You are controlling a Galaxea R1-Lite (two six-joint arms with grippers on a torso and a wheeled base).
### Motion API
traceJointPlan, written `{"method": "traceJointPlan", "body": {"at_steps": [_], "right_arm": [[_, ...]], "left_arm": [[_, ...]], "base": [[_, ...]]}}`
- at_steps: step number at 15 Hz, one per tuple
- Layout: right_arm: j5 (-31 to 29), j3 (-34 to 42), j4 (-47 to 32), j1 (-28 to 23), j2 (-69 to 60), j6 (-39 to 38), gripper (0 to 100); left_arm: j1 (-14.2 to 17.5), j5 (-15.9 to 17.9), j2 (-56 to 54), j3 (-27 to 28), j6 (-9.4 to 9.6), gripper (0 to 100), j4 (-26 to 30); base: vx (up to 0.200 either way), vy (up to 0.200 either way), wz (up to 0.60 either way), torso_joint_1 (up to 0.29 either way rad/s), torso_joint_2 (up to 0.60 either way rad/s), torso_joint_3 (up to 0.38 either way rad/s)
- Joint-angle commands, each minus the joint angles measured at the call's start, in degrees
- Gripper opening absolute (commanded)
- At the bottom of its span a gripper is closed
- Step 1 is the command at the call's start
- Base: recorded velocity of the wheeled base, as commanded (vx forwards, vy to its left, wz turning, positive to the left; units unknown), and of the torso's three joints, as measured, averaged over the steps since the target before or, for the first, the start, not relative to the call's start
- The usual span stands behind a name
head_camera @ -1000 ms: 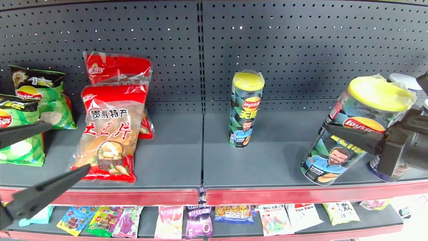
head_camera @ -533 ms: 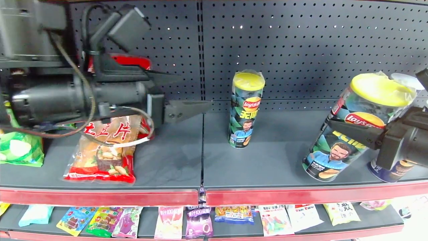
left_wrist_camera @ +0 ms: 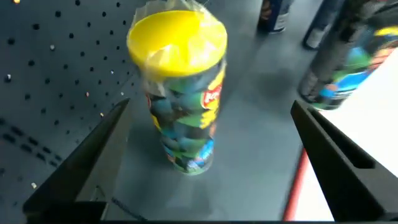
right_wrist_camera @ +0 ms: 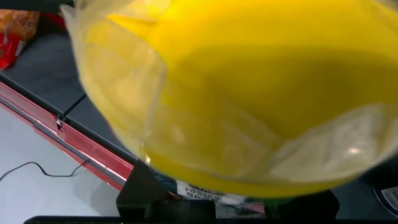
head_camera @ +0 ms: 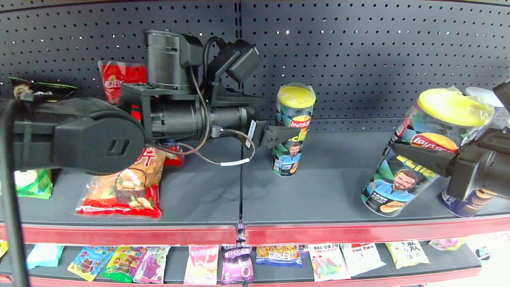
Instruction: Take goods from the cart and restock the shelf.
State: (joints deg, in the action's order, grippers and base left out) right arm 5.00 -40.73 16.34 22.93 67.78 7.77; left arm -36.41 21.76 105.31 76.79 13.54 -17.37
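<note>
Chips first: looking at a yellow-lidded held can, pinched across the body by the right gripper, jaws closed snug on the sides. Sitting well to the right of the standing can and closer to the red front lip than that one. Tilted too, lid leaning away from the standing can, bottom edge down at the shelf deck. Can't tell whether touching or hanging just above. From the right wrist, mostly yellow lid and crinkly wrap.

Just behind the held can, even further right of the standing can: a pale-lidded can, very close.

Left gripper spread wide around the standing can, gripping nothing, one finger on each side and apparently not touching. Further left of the standing can: a red snack bag leaning back against another red one, then a green bag.

Pretty clearly mid-placement, so roughly the last bit of this item. Next up, probably: move the left gripper further in on the standing can, while the right keeps holding its can tilted. Worth minding the pale-lidded neighbour, since tall light cans topple easily. Same for the left side: gentle squeeze only, if closing at all.
</note>
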Motion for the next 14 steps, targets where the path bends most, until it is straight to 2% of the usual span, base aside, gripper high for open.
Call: {"method": "traceJointPlan", "body": {"at_steps": [1, 6, 11, 14], "right_arm": [[0.0, 0.1, 0.0, 0.0, 0.1, -0.1, 0], [0.0, 0.1, -0.1, -0.4, 0.1, -0.3, 0], [0.0, 0.0, -0.1, -0.9, 0.1, -0.6, 0], [0.0, 0.1, -0.1, -1.3, 0.0, -0.6, 0]], "left_arm": [[-0.1, -0.1, 3.6, 2.5, 1.57, 100, 0.0], [-0.2, -1.2, 8.2, 7.8, 2.98, 100, -1.3], [-0.8, -2.1, 11.2, 9.7, 3.07, 100, -1.4], [-1.0, -3.7, 14.6, 13.5, 2.98, 100, -2.1]], "base": [[0.000, 0.000, 0.00, 0.000, 0.00, 0.000], [0.000, 0.000, 0.00, 0.000, 0.00, 0.000], [0.000, 0.000, 0.00, 0.000, 0.00, 0.000], [0.000, 0.000, 0.00, 0.000, 0.00, 0.000]]}}
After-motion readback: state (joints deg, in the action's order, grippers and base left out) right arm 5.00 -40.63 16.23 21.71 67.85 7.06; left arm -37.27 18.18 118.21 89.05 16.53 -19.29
